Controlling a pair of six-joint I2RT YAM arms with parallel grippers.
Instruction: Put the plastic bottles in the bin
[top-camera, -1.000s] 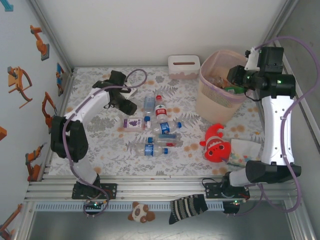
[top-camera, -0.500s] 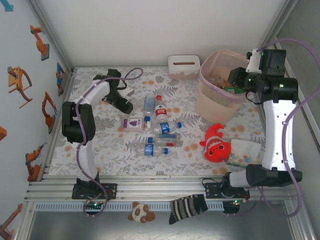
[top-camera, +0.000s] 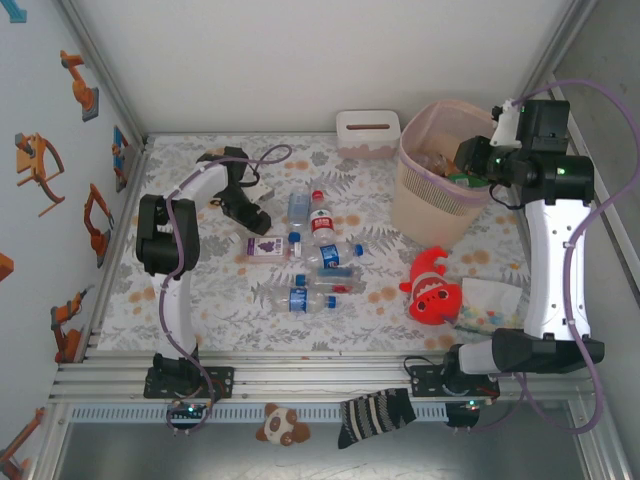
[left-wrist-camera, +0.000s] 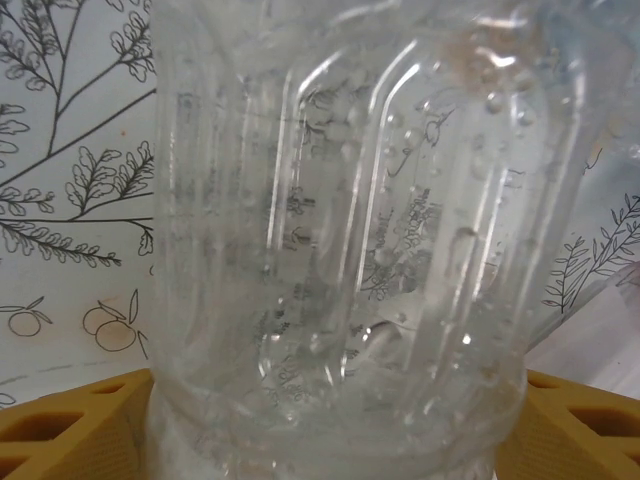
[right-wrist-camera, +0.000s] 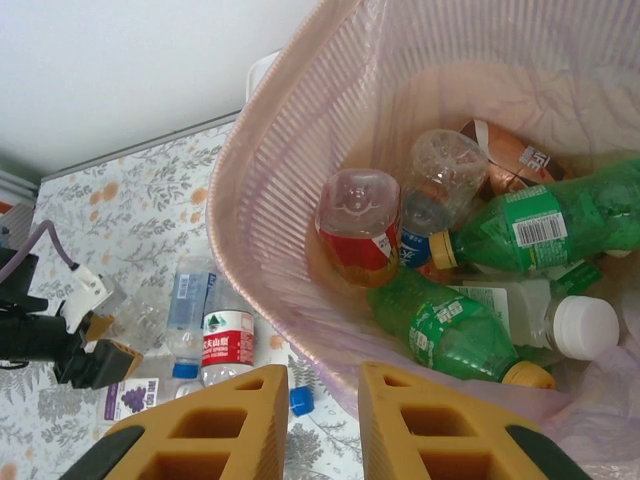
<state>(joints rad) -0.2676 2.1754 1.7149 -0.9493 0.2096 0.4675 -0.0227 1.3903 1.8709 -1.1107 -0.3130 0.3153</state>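
Loose bottles (top-camera: 310, 298) lie mid-table (top-camera: 220, 290). Further back, towards the left edge, the left gripper (top-camera: 256, 213) has a clear bottle (left-wrist-camera: 340, 250) between its fingers (left-wrist-camera: 70, 430), both touching it; can't tell if it's clamped. Far right corner: right gripper (right-wrist-camera: 315, 420) part open and empty over the bin (top-camera: 425, 215), with binned bottles (right-wrist-camera: 450, 330) below it.

The bin (right-wrist-camera: 262, 190) is pale pink and finely ribbed. Inside it lie green bottles (right-wrist-camera: 545, 215) and a red-labelled bottle (right-wrist-camera: 358, 238). The tablecloth (top-camera: 215, 290) is white with grey leaf sprigs and small orange fruit. The clownfish plush (top-camera: 432, 290) is red-orange, seemingly white-striped.
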